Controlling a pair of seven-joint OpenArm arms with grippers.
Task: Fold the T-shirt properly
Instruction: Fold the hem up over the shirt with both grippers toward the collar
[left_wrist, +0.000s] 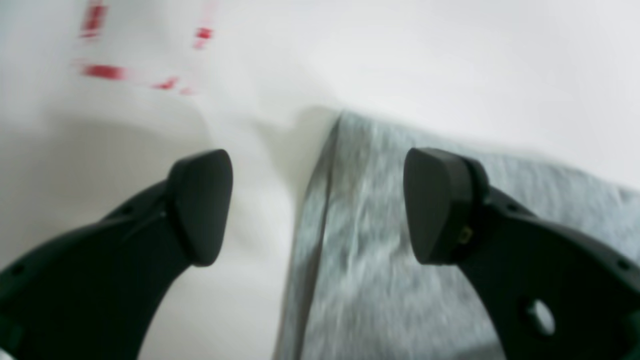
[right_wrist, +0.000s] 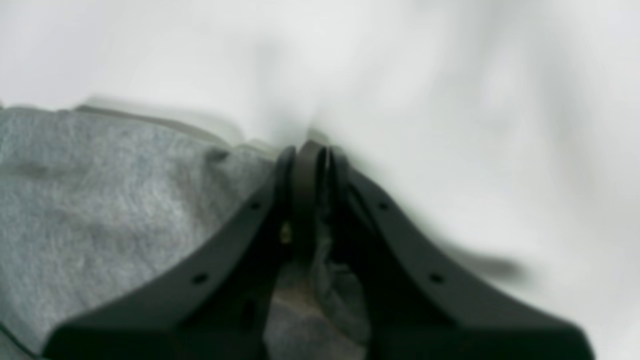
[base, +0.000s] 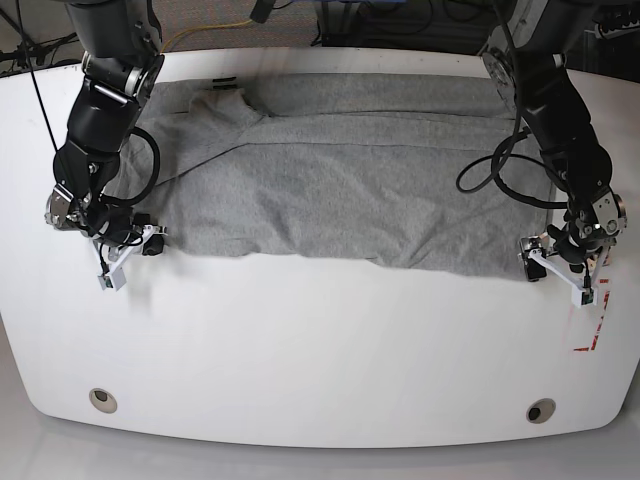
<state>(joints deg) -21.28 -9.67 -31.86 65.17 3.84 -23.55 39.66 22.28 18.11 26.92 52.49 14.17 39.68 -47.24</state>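
A large heather-grey cotton T-shirt (base: 340, 190) lies spread across the far half of the white counter (base: 320, 340), its near hem rumpled. At the base view's left, the right tool (right_wrist: 310, 150) is clenched on what appears, through blur, to be a pinch of the shirt's corner. The left tool (left_wrist: 317, 205) stands released, jaws wide astride the other corner's hemmed edge. Done well, the left would close fully on fabric before both corners lift together, level and taut, to keep the fold square.
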